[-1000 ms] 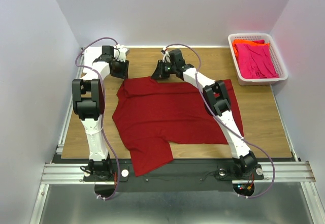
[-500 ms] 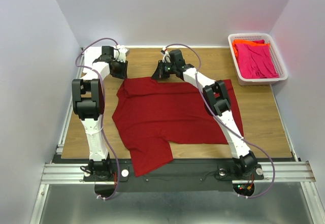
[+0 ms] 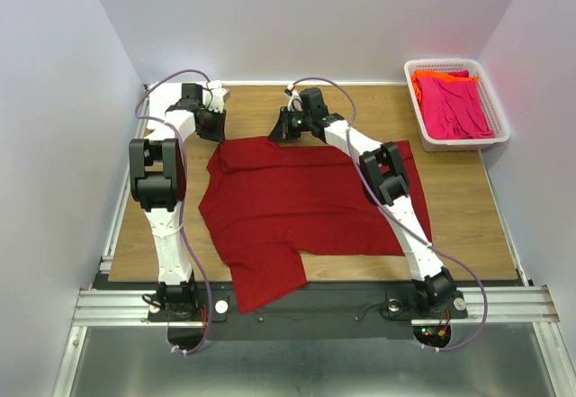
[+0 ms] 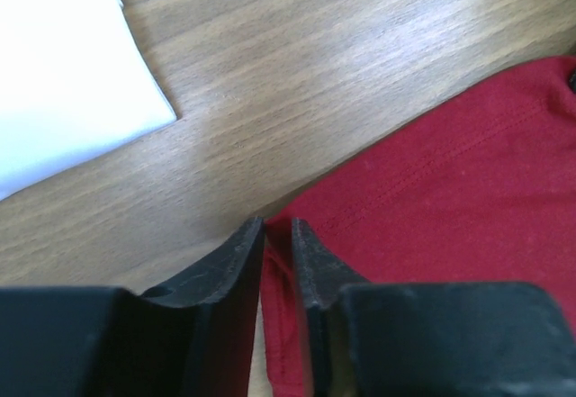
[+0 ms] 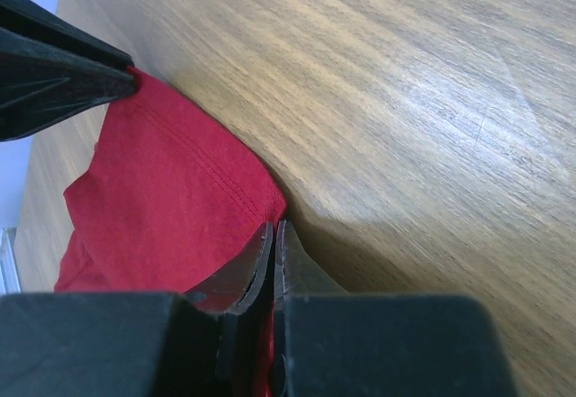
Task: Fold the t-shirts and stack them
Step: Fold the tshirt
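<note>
Dark red t-shirt [image 3: 306, 208] spread flat mid-table. Left gripper [image 4: 276, 228] pinched narrow on far hem corner, 11 o'clock. Right gripper [image 5: 274, 229] clamped on far edge, 12 o'clock. Paired hold judged preparation for fold toward 6 o'clock. Pink and orange shirts [image 3: 454, 104] wait in basket [image 3: 463, 143], 2 o'clock.

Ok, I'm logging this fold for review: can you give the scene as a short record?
red shirt: spread on table, one sleeve over near edge
left claw: shut on red shirt's far left corner
right claw: shut on red shirt's far edge
basket: far right corner, holding pink shirt and orange shirt
</note>
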Controlling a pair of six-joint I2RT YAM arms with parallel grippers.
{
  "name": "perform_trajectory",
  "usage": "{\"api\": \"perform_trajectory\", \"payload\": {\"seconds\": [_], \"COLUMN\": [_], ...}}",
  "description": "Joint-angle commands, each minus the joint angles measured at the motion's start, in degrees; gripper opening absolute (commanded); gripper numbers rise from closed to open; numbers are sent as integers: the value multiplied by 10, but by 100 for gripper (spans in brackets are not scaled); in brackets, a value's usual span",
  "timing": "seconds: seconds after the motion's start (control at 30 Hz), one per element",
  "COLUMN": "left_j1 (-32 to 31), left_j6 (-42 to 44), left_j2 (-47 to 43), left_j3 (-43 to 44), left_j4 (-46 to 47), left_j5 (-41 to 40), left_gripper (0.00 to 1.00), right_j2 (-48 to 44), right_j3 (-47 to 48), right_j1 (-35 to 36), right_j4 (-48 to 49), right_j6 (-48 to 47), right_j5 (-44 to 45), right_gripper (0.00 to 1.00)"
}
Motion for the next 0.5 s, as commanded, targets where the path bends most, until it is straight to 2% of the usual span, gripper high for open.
{"api": "perform_trajectory", "payload": {"seconds": [0.0,0.03,0.1,0.13,0.17,0.47], "left_j1": [2,2,2,2,2,15], "left_j6": [2,3,3,5,5,31], "left_j2": [0,-3,-7,-15,-21,-122], "left_j3": [24,24,23,21,19,-44], "left_j4": [-7,-7,-5,-5,-3,10], "left_j5": [15,17,19,21,23,39], "left_gripper": [27,19,13,4,0,0], "right_j2": [-29,-30,-36,-39,-43,-138], "right_j3": [-4,-6,-8,-11,-13,-73], "right_j1": [5,4,5,4,4,5], "right_j4": [31,30,30,30,30,29], "right_j6": [-11,-11,-12,-14,-14,-49], "right_j5": [-13,-15,-17,-19,-23,-44], "right_gripper": [1,1,1,0,1,1]}}
